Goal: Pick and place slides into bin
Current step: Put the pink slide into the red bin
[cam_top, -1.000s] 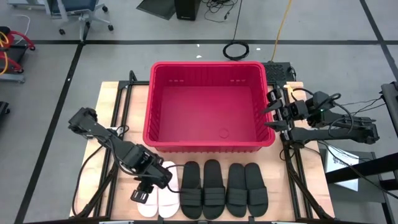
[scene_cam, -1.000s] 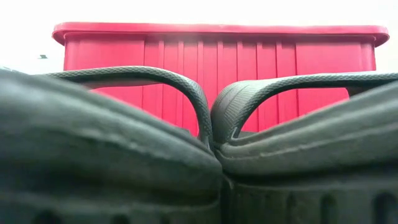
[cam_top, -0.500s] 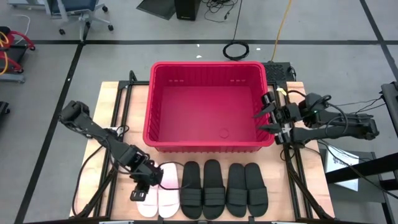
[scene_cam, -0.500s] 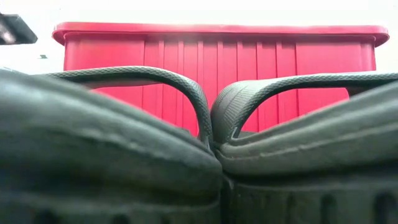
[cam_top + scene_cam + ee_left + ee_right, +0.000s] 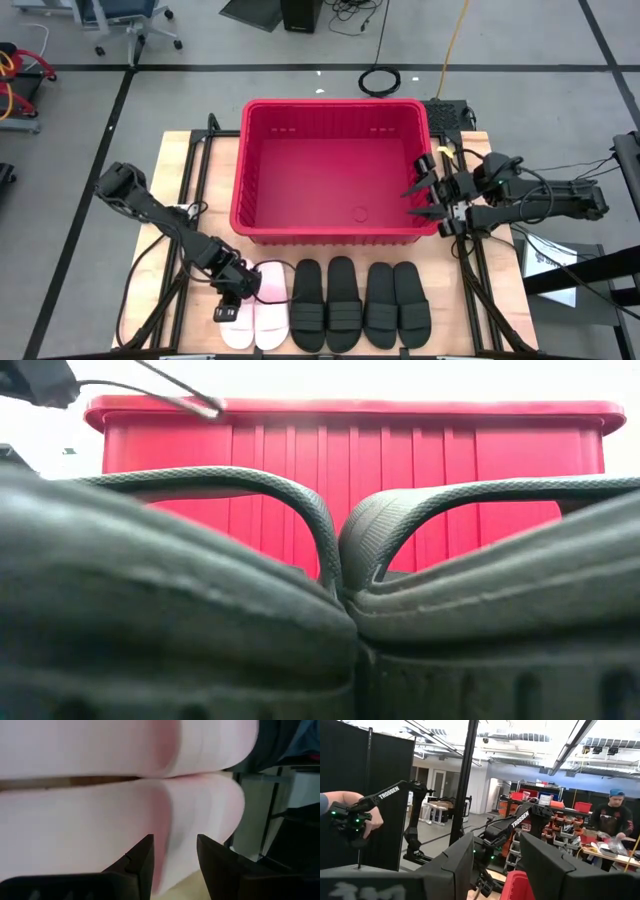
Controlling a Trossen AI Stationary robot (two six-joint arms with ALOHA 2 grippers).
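Grey floor crossed by dark tape lines is seen around a pale wooden surface (image 5: 185, 180); the bin (image 5: 335, 235), a large red tub, is set at the middle of that surface, nearer its far edge, and nothing is seen lying inside it; six slides are laid in a row along the near edge, just in front of the bin's near wall; two white slides (image 5: 258, 318) are placed at the left end of the row, touching each other side by side, and four black slides (image 5: 360, 303) are set to their right, packed close together.

The left hand (image 5: 233, 298) is lowered at the left end of the row, over the outer white slide; in the left wrist view its two dark fingers (image 5: 142, 862) are seen parted by a narrow gap, with the pinkish strap of that slide just beyond their tips; whether the strap is touched cannot be told, and nothing is seen gripped between them.

The right hand (image 5: 425, 198) is held at the bin's right rim, pointing inward over the near right corner; its fingers are spread apart and nothing is held between them.

From the level of the surface, two black slides fill the foreground, their straps (image 5: 330, 530) arched and meeting at the middle, with the ribbed red wall of the bin standing behind them.
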